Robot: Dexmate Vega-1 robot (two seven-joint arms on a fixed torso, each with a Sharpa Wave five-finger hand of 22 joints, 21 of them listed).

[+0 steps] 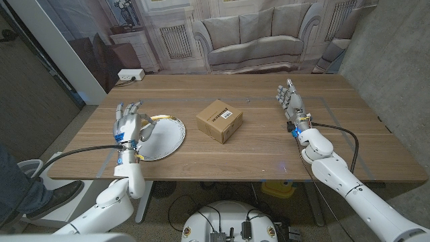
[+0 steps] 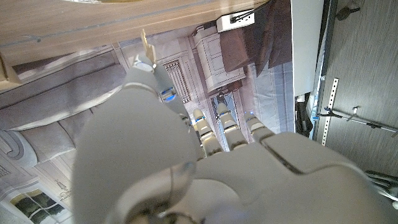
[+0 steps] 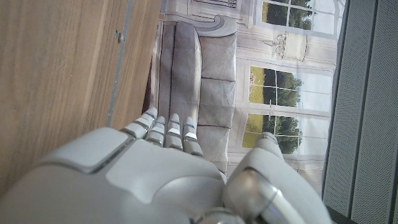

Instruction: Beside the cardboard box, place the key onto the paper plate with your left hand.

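The paper plate (image 1: 168, 142), silvery with a gold rim, lies left of the cardboard box (image 1: 220, 120) at mid-table. My left hand (image 1: 130, 125) stands at the plate's left edge, its fingers (image 2: 219, 127) spread and pointing away, nothing plainly in it. A small pale sliver (image 2: 144, 38) shows by the thumb tip in the left wrist view; I cannot tell whether it is the key. My right hand (image 1: 291, 102) stands at the right of the table, its fingers (image 3: 168, 130) straight, holding nothing.
A tiny dark speck (image 1: 248, 101) lies on the wood behind the box, too small to identify. A white power strip (image 1: 130, 74) sits at the far left corner. A person's shoe (image 1: 57, 195) shows at the lower left, beside the table.
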